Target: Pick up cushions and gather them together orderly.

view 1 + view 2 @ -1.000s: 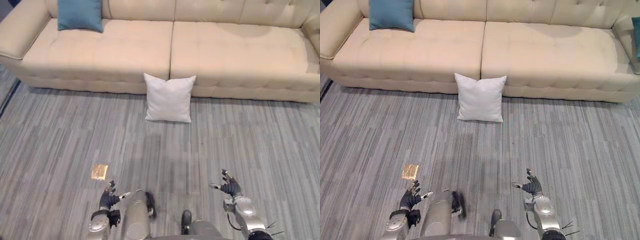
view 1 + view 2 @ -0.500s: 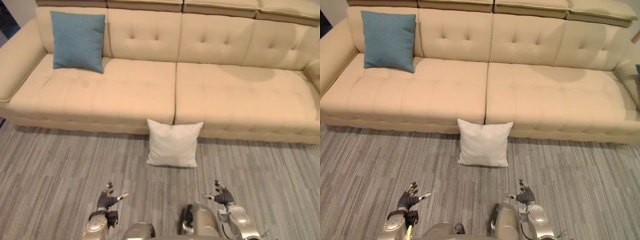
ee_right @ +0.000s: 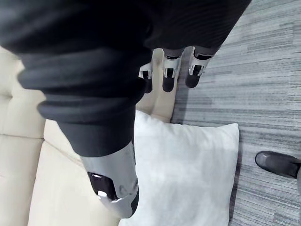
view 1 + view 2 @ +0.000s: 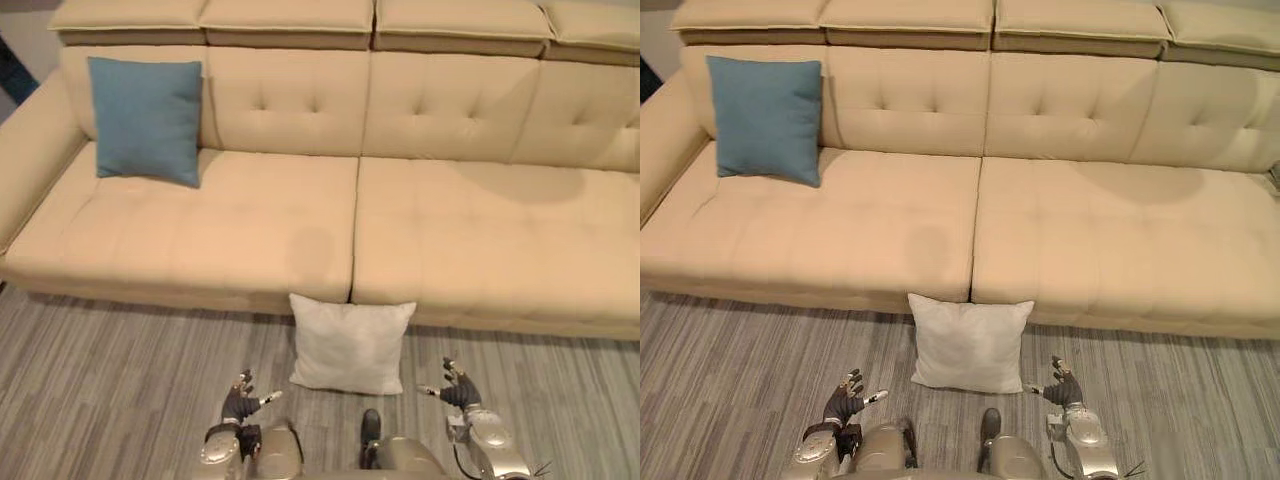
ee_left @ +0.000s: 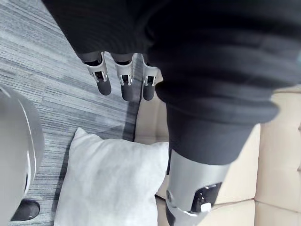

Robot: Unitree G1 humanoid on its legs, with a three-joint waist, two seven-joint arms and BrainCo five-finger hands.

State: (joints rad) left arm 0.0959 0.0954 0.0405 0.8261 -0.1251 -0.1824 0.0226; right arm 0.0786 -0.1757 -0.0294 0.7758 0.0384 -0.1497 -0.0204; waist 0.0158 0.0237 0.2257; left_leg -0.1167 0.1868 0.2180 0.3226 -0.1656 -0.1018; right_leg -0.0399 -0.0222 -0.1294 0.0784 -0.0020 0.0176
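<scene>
Your sofa (image 4: 350, 220) wears a smooth beige covering that looks like leather, with a faint sheen and buttoned dimples across the back. The blue cushion (image 4: 145, 118) is matt cloth with a fine weave. The white cushion (image 4: 350, 345) is matt cloth too, plain and softly creased. The floor (image 4: 100, 380) looks like matt grey carpet with fine, rough streaks. On your left hand (image 4: 243, 402) and right hand (image 4: 455, 388) the fingers (image 5: 124, 77) have a satin silver, metal-like finish with dull dark tips, and the ribbed cover (image 5: 197, 56) is matt black.
</scene>
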